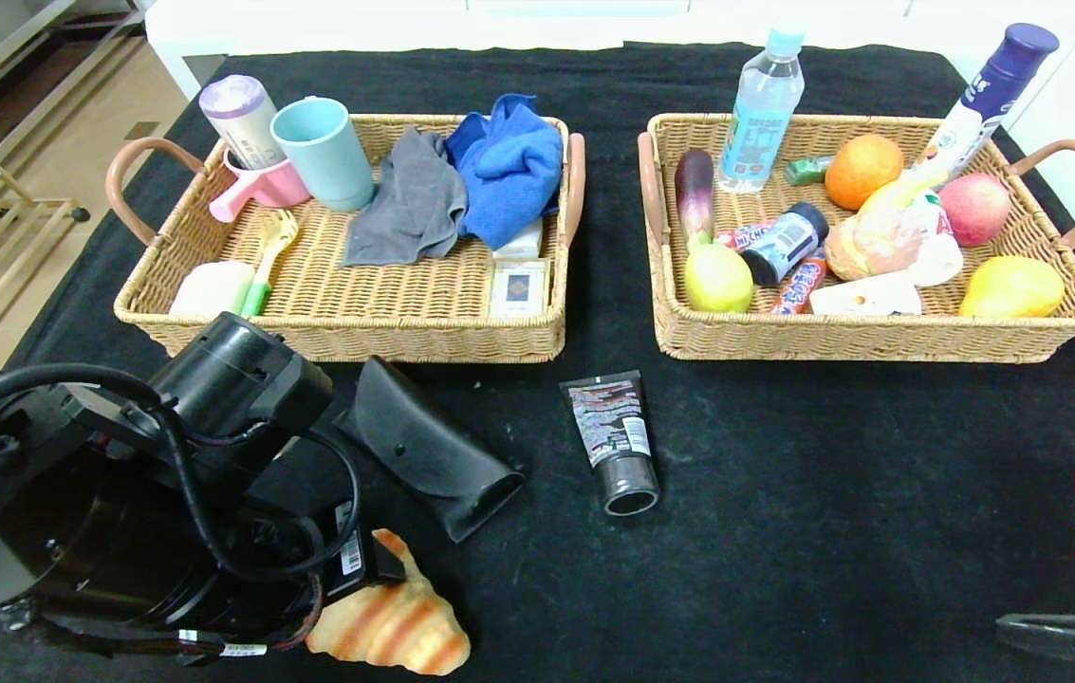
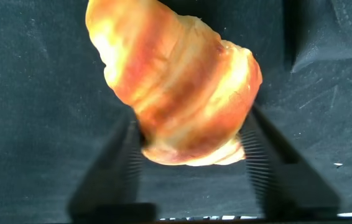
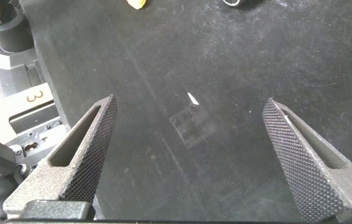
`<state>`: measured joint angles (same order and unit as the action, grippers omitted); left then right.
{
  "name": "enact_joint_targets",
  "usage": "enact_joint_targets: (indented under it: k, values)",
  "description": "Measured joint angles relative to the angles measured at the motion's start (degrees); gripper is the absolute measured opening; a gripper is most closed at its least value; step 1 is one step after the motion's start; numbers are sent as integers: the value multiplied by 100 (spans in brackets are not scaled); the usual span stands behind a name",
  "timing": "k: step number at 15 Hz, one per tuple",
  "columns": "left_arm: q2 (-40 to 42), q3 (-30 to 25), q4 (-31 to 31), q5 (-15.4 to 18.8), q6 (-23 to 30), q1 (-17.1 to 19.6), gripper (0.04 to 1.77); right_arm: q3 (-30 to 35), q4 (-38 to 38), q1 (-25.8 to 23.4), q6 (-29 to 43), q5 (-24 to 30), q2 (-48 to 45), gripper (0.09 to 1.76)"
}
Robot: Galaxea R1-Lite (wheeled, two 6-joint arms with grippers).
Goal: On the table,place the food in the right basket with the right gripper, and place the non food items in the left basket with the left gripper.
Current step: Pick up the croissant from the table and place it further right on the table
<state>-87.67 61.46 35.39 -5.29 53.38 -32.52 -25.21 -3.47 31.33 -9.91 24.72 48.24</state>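
**Sorting Nearly Finished, but the Wrong Arm Has the Croissant**

Three items are still out on the table (image 1: 784,531), draped in black cloth, while both wicker trays at its far edge are already well stocked. The left gripper (image 2: 191,158), low over the near left corner, has its two fingers pressed against either flank of the striped croissant (image 2: 176,81), which appears to rest on the cloth, not yet lifted. Food is meant for the other arm, so this grasp sits at odds with the assignment. Just beyond the croissant lies the black glasses case (image 1: 428,451), and near the middle of the table, ahead of the gap between the trays, lies the black squeeze tube (image 1: 615,438); both non-food items are unhandled. The left basket (image 1: 347,327) holds cups, cloths and a brush. The right basket (image 1: 869,341) holds fruit, bottles and wrapped snacks. The right gripper (image 3: 191,158) hangs low at the near right corner, jaws spread wide over bare cloth and holding nothing. By this count, one food item and two non-food items remain to be placed.
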Motion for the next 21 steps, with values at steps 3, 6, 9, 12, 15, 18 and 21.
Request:
enact_joint_targets:
  k: [3, 6, 9, 12, 15, 18, 21]
  values:
    - [0, -4, 5, -2, 0, 0, 80, 7, 6, 11, -4, 7, 0, 171]
    - [0, -4, 7, 0, 0, 0, 79, 13, 6, 11, -1, 9, 2, 171]
    - [-2, -4, 7, 37, -7, 2, 79, 29, 0, 17, 2, 11, 16, 171]
    - [9, -24, 5, 30, -20, 2, 79, 49, 1, 20, 2, 9, 51, 171]
    - [94, -61, 28, 6, -29, 0, 79, 73, 1, 22, -1, 20, 63, 171]
    - [243, -59, 22, 61, -18, -5, 77, 93, 4, 34, -1, 24, 63, 171]
    - [496, -85, 18, 315, -30, -9, 77, 96, 1, 37, -1, 20, 68, 171]
